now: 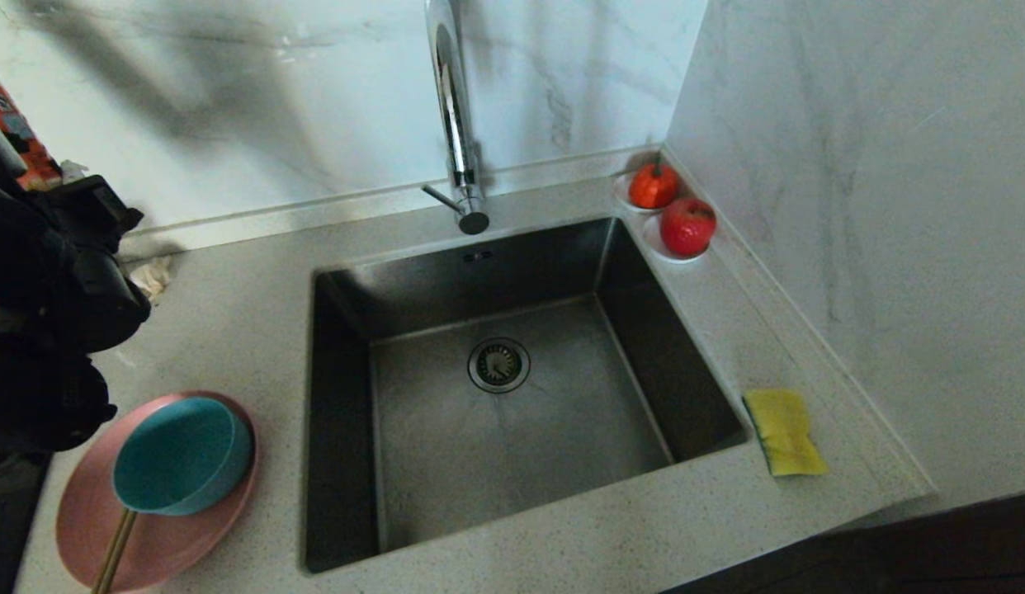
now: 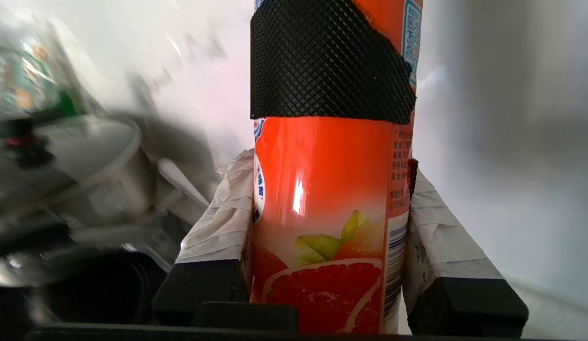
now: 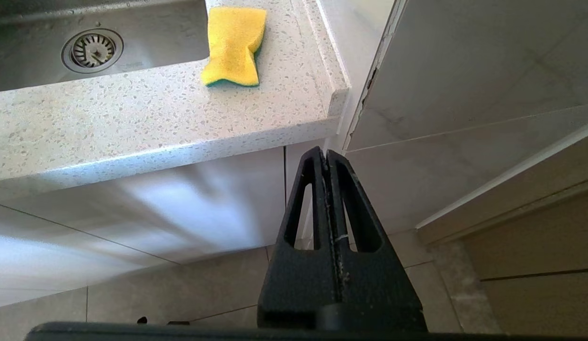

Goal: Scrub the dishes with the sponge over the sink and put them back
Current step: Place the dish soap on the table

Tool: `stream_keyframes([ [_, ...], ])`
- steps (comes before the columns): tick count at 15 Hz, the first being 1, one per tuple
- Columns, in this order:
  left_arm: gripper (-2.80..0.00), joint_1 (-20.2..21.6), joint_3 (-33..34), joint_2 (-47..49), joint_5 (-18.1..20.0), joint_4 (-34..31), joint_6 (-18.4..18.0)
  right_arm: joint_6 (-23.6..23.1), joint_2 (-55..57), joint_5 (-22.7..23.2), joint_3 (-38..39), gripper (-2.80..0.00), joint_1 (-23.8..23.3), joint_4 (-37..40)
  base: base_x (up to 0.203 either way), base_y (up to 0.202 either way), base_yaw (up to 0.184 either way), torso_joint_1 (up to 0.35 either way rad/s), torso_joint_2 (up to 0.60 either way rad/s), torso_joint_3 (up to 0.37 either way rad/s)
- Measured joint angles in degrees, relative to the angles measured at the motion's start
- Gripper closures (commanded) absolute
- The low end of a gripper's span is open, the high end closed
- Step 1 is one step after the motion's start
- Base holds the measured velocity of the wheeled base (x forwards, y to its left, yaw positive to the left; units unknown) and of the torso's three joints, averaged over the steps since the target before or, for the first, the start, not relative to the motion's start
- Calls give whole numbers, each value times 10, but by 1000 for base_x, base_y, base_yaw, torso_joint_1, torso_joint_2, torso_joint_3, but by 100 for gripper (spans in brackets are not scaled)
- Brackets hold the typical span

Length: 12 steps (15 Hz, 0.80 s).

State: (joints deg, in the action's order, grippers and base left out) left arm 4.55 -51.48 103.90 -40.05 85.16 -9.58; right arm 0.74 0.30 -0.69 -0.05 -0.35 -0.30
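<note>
Speckled pale stone counter (image 1: 232,330): teal bowl (image 1: 182,454) on pink plate (image 1: 153,540) lower left, yellow sponge (image 1: 783,431) right of dark steel sink (image 1: 512,462). Left gripper (image 2: 329,199) clamps orange bottle (image 2: 322,213); right gripper (image 3: 328,156) pinched shut, low.

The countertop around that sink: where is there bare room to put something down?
Bare counter lies between the sink and pink plate, and along the front edge. The right strip holds the sponge; the back corner is crowded with fruit saucers.
</note>
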Motion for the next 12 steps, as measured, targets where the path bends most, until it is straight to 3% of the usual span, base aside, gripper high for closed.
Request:
stream_keyframes([
  [12,0,2,-41,87,23,-14,-5,0,0,0,0,0,0,0,0,0,0,0,0,0],
])
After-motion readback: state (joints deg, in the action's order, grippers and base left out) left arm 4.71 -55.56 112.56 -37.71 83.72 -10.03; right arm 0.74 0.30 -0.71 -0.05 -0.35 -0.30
